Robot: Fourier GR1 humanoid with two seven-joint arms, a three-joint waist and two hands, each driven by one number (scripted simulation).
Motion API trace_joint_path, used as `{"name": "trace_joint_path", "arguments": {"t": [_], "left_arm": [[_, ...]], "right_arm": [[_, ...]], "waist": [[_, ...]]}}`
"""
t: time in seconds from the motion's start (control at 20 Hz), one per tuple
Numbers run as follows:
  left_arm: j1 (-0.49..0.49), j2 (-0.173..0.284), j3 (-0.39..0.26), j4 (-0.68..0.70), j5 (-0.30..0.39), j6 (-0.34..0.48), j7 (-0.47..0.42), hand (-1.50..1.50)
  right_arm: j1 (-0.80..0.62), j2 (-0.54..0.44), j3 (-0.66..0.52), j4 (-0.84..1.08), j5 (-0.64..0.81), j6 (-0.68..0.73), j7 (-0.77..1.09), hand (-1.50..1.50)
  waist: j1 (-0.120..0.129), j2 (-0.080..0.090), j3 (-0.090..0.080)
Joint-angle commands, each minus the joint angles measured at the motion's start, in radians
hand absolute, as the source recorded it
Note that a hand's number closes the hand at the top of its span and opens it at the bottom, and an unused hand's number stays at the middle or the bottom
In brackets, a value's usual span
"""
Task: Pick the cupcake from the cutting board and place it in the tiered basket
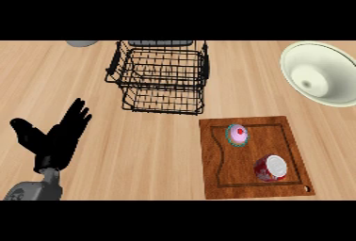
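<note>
Left robot hand upright, fingers straight.

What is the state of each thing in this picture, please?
cupcake: upright on the cutting board, not yet picked.
red cup: lying on its side on the board.
tiered basket: nothing seen inside.
white bowl: tilted, opening visible.
left hand: open, resting, holding nothing.
right hand: not visible.

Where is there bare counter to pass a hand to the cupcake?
Bare wood lies between the left hand and the cutting board, below the tiered basket. The board is crowded: the cupcake sits near a red cup. A white bowl fills the upper right.
</note>
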Motion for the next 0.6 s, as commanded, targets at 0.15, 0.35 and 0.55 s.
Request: {"name": "trace_joint_path", "arguments": {"t": [0.15, 0.35, 0.55], "left_arm": [[0.067, -0.037, -0.094, -0.014, -0.219, 0.127, -0.098, 0.00], [0.095, -0.032, -0.107, 0.025, -0.241, 0.138, -0.111, 0.00], [0.177, -0.065, -0.154, -0.017, -0.282, 0.165, -0.138, 0.00]], "right_arm": [[-0.120, -0.014, -0.009, 0.123, -0.085, 0.150, 0.028, 1.50], [-0.004, 0.053, -0.105, 0.310, 0.015, -0.143, 0.170, -1.50], [0.021, 0.245, -0.141, 0.319, -0.102, -0.172, 0.012, -1.50]], "waist": [[0.010, 0.030, -0.018], [-0.009, 0.043, -0.019], [0.005, 0.028, -0.017]]}}
